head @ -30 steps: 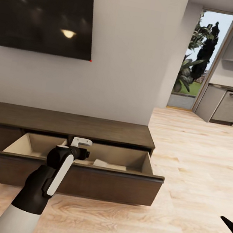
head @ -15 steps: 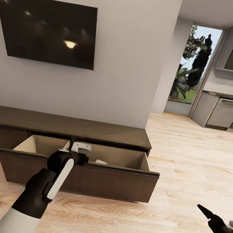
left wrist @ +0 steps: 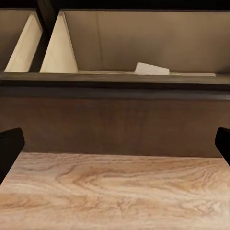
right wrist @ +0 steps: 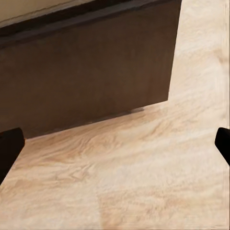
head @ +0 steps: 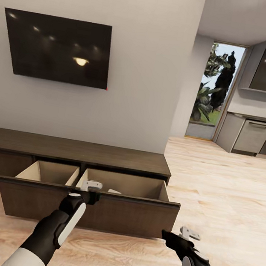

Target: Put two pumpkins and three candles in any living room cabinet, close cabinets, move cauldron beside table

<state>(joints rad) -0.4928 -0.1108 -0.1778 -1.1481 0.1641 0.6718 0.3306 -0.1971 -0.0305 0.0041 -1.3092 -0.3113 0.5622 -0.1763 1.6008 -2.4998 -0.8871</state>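
The long, low, dark brown cabinet (head: 74,150) runs along the wall under the TV. One wide drawer (head: 88,205) is pulled out and shows two pale compartments. A pale grey-white candle (head: 113,191) (left wrist: 152,68) lies in the right compartment, half hidden by the drawer front. My left gripper (head: 92,192) (left wrist: 115,146) hovers just in front of the drawer's top edge, open and empty. My right gripper (head: 169,238) (right wrist: 115,146) is low over the floor by the drawer's right front corner, also open and empty. The pumpkins, the cauldron and the table are out of view.
A black TV (head: 58,49) hangs on the wall above the cabinet. Light wood-plank floor (head: 219,186) stretches to the right toward a grey kitchen (head: 253,136) and a glass door (head: 211,92).
The camera has backed off and tilted up. My left gripper has drawn back from above the drawer's inside to its front edge. My right arm has risen into view near the drawer's right corner.
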